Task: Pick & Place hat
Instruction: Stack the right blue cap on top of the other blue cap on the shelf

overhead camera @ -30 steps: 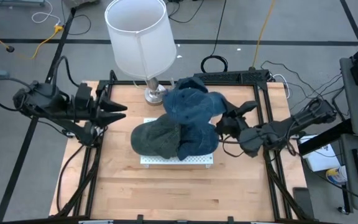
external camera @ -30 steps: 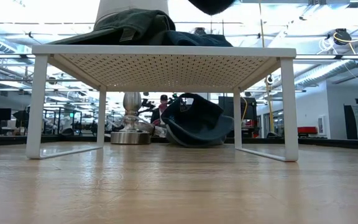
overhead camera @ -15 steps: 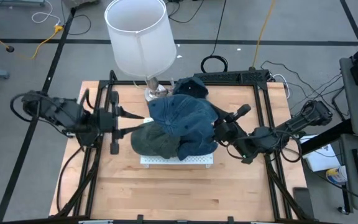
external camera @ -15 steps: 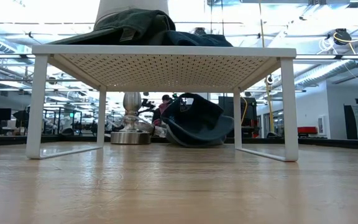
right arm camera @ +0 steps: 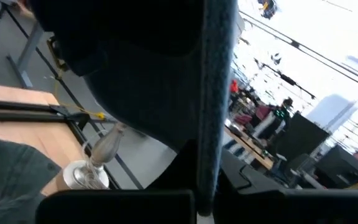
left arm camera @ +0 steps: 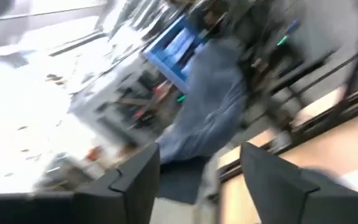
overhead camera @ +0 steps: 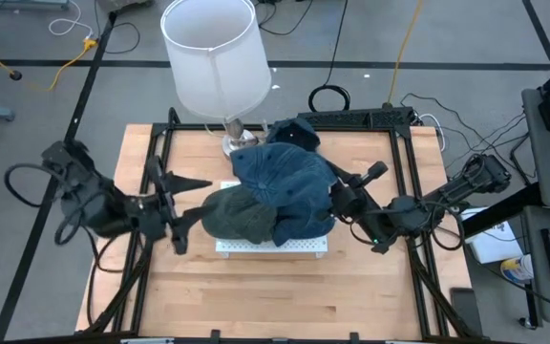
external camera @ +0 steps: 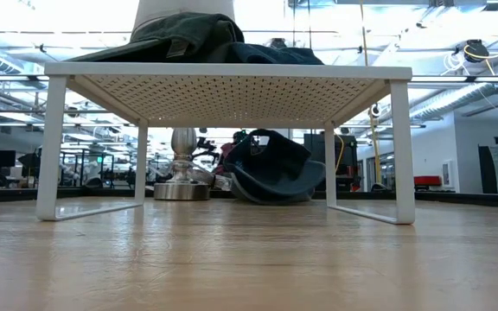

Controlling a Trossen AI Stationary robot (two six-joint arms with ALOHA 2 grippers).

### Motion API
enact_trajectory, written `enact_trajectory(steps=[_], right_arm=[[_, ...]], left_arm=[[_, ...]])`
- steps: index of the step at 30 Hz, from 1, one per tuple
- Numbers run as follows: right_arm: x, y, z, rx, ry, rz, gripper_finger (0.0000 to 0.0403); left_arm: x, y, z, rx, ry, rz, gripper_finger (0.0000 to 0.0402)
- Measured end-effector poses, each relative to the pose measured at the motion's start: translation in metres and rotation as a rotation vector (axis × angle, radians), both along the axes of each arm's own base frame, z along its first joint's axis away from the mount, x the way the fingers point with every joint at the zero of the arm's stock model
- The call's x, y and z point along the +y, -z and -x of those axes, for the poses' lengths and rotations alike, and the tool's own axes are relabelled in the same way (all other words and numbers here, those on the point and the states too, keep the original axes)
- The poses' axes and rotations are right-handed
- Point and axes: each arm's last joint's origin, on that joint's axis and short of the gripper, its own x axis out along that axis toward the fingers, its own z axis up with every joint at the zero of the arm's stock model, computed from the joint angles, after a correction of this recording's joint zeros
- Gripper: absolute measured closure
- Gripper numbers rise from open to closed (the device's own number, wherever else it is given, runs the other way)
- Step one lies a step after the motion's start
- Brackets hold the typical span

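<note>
- The blue hat (overhead camera: 280,174) is held up over the white rack (overhead camera: 299,246), above a green hat (overhead camera: 242,216) and a dark hat (overhead camera: 304,218) that lie on the rack.
- The right end effector (overhead camera: 337,196) is clenched on the blue hat at its right edge; in the right wrist view the brim (right arm camera: 215,93) runs edge-on between the fingers (right arm camera: 117,205).
- The left end effector (overhead camera: 181,210) hovers just left of the rack, near the green hat, its fingers spread and released, holding nothing. The left wrist view shows the two fingers (left arm camera: 135,183) apart with blue cloth (left arm camera: 210,106) beyond them, blurred.
- A lamp (overhead camera: 213,57) with a white shade stands at the back of the desk (overhead camera: 256,296), its metal base (overhead camera: 237,143) just behind the hats.
- In the low view the rack (external camera: 227,82) carries the green hat (external camera: 180,36) on top, and another dark cap (external camera: 275,168) lies on the desk behind it, beside the lamp base (external camera: 182,177).
</note>
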Motion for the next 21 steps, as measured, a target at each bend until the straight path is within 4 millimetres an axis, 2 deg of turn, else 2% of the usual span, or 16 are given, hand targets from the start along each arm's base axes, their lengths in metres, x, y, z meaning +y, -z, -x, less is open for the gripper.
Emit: enact_trajectory(steps=[5,13,21], right_arm=[[0.001,0.000,-0.001,-0.005,-0.030,0.010,0.0399],[0.001,0.000,-0.001,-0.003,-0.031,0.012,0.0399],[0.001,0.000,-0.001,-0.025,-0.043,0.001,0.0399]], left_arm=[[-0.014,0.006,-0.017,0.052,-0.126,-0.177,0.0148],[-0.029,0.016,-0.038,0.149,-0.254,-0.381,0.0171],[-0.022,0.025,-0.055,0.223,-0.315,-0.457,0.0176]])
